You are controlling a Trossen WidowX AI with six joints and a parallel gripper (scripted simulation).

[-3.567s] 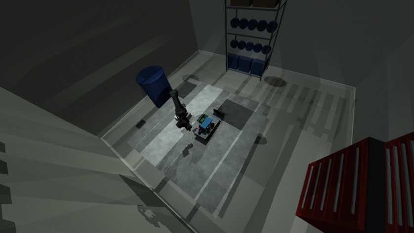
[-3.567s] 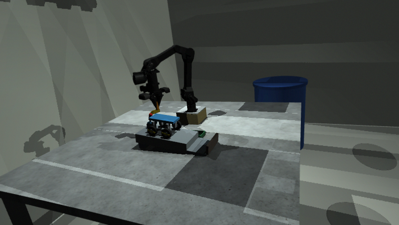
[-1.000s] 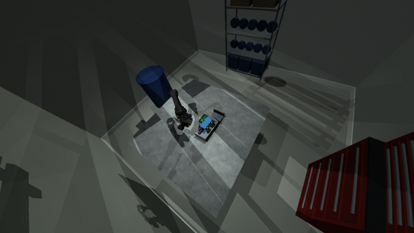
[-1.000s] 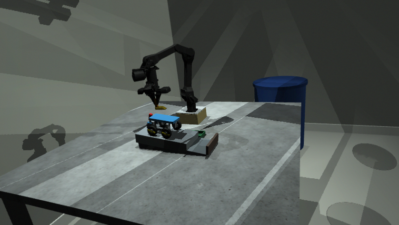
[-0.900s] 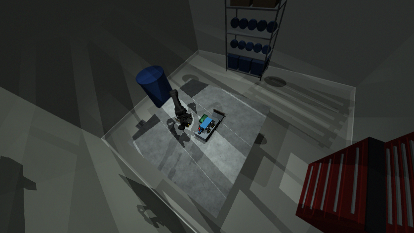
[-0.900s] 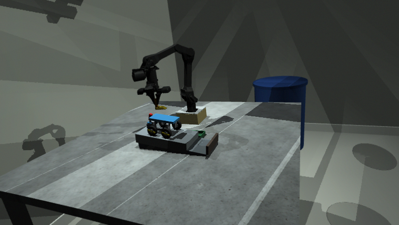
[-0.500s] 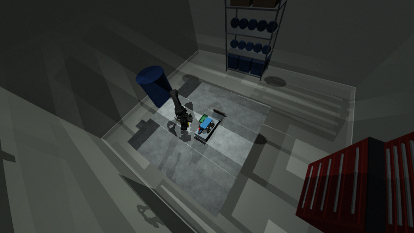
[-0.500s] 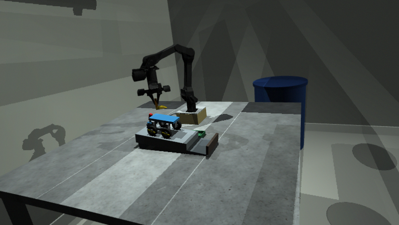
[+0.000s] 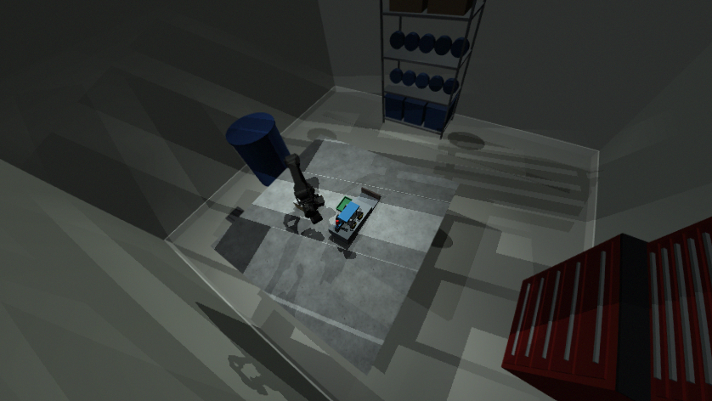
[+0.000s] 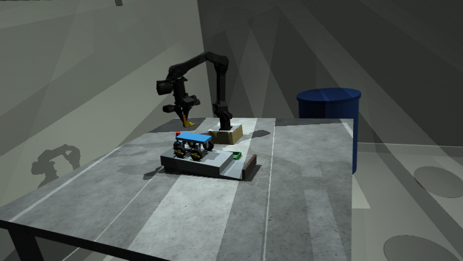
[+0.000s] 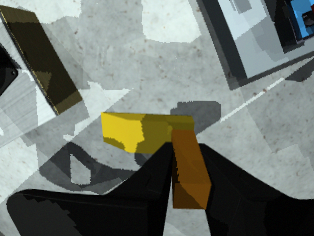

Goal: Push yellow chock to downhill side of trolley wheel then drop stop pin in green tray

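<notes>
My gripper (image 10: 184,124) (image 11: 183,149) is shut on the orange handle of the yellow chock (image 10: 190,124) (image 11: 122,131), above the table and beyond the trolley in the exterior view. The chock's black rubber underside is not visible. The trolley (image 9: 347,211) (image 10: 194,137), with a blue top and black wheels, stands on the grey ramp (image 10: 190,166) (image 11: 243,47). The red-headed stop pin (image 9: 337,222) (image 10: 177,133) stands at its uphill end. The green tray (image 9: 343,203) (image 10: 240,156) lies beside the ramp, partly hidden by it in the exterior view.
A brown end board (image 9: 370,193) (image 10: 249,166) stands across the ramp's low end. The arm's box-like base block (image 10: 221,137) (image 11: 47,60) stands behind the ramp in the exterior view. A blue barrel (image 9: 258,149) (image 10: 329,105) stands beyond the table.
</notes>
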